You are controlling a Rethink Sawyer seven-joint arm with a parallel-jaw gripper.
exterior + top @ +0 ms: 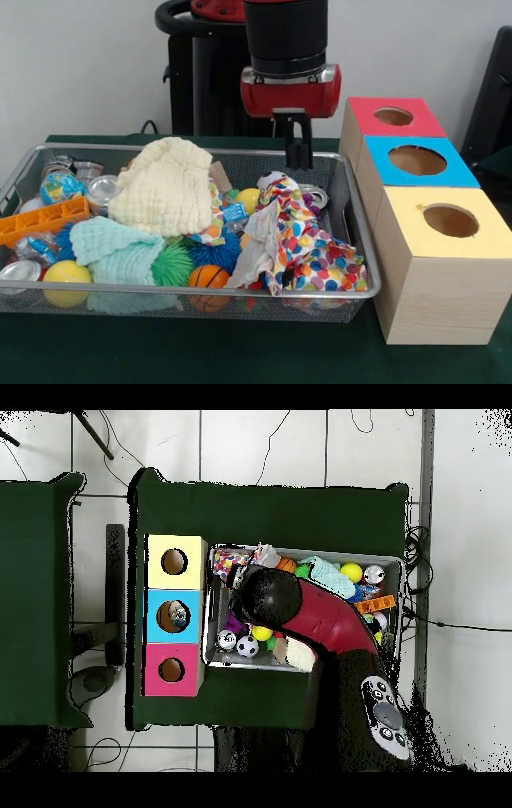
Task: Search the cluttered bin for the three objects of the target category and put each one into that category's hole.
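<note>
I'm looking at the dark green table (240,352) first, since it's taking up the most room. On it, the wire-mesh bin (356,276) is sitting wide and shallow, silvery, packed to the rim. To its right, three wooden boxes are lining up front to back, each with a round hole on top: yellow box (448,264) nearest, blue box (416,164) in the middle, red box (392,118) farthest. From overhead the blue box (175,616) is showing something pale inside its hole.

The red and black arm (288,56) is hanging over the bin's far right part. The gripper (299,156) is pointing down just above the clutter; its fingers are looking pressed together with nothing between them.

Inside the bin, a fluffy cream cloth (164,192) is heaping up in the middle, a polka-dot cloth (308,248) is crumpling at the right, and a mint towel (120,252) is lying at the left. One crinkly blue-and-white packet (234,213) is peeking out at the centre; another packet (38,248) is sitting at the left edge. An orange plastic tray (44,220), a mini basketball (208,278) and a yellow ball (67,274) are filling gaps.
</note>
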